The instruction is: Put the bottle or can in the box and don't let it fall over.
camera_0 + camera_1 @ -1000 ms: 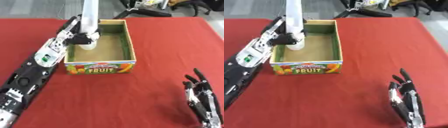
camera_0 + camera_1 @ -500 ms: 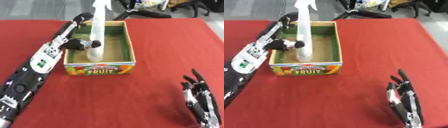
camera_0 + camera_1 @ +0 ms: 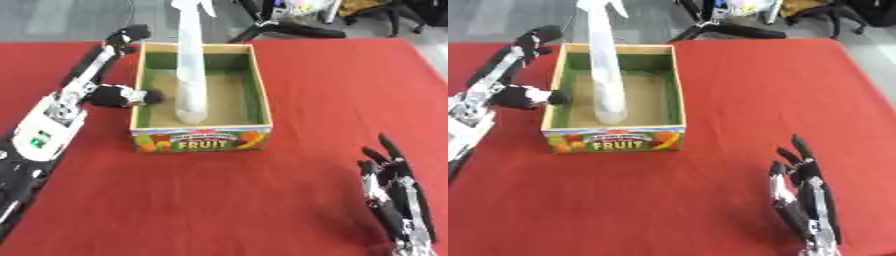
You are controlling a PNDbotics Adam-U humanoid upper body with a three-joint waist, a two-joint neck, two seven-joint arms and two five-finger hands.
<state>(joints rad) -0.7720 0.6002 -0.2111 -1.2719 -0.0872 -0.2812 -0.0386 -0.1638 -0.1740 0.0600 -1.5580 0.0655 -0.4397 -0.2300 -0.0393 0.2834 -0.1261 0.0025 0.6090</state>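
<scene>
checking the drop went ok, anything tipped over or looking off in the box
Nothing stands out. The tall white spray bottle stands upright inside the cardboard fruit box, near the middle of its front wall. The left hand is outside the left wall, off the bottle.

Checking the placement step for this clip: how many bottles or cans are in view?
1. A tall white bottle stands upright inside the fruit box, toward its front side, untouched by either hand. None shows elsewhere on the red table.

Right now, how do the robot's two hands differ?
The left hand lies outside the box, by its left wall, fingers open, apart from the white bottle standing upright inside. The right hand rests near the lower right corner, far from the box, fingers straight and pointing up. Both are black and hold nothing.
</scene>
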